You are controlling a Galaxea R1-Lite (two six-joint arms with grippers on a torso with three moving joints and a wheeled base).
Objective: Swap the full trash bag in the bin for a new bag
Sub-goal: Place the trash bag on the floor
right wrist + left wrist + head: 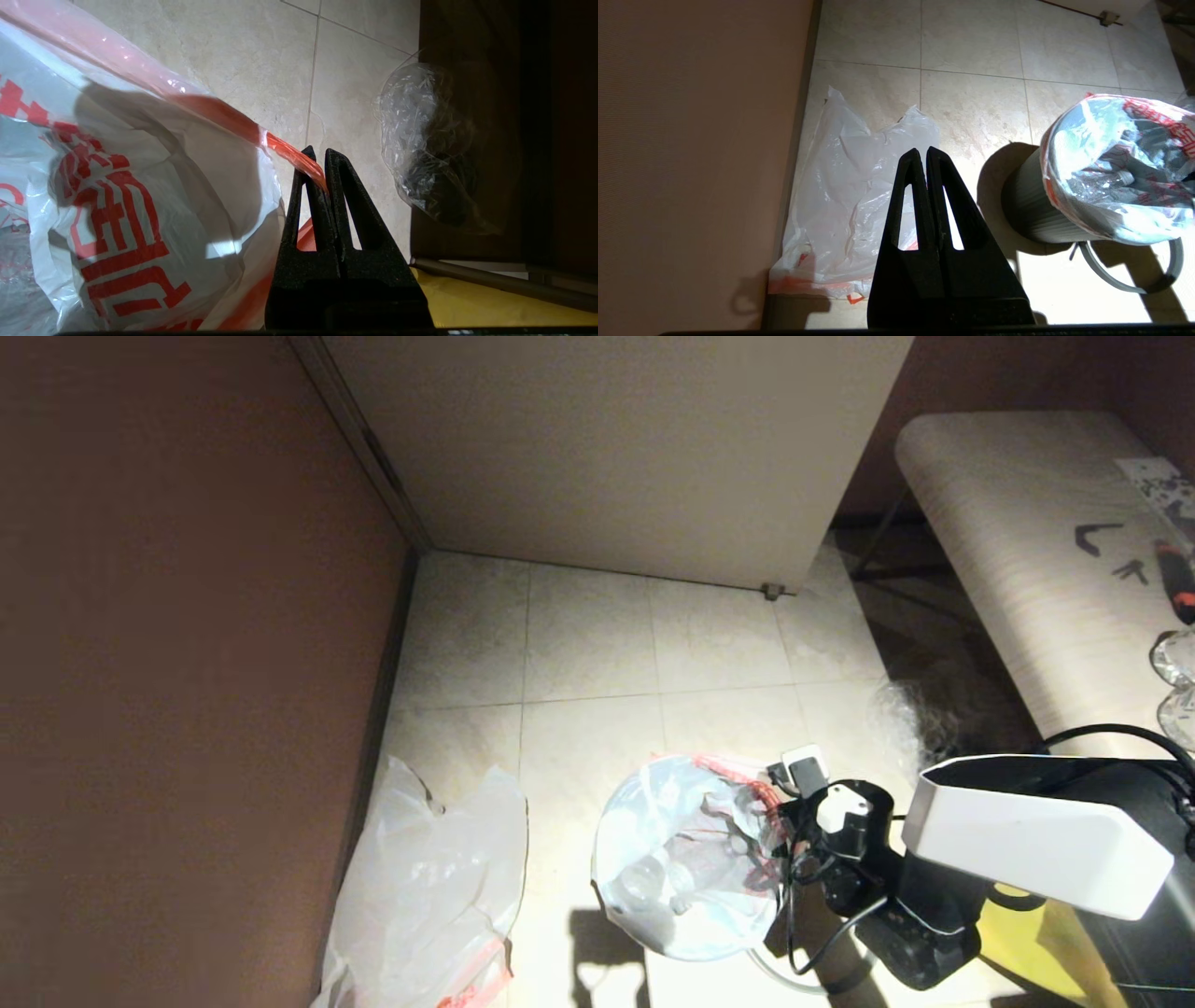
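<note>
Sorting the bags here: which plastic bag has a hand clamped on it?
The full trash bag in the bin; the right hand pinches its red drawstring. The limp new bag lies untouched.

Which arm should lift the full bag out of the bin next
Right. The right gripper is already shut on the full trash bag's red drawstring at the bin; the left gripper hangs shut and empty.

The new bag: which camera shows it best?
The left wrist view: the new bag lies flat and limp on the floor by the wall, almost whole, with only the shut left pincer before it. The head view cuts the new bag at the bottom edge. The right wrist view shows none of it.
</note>
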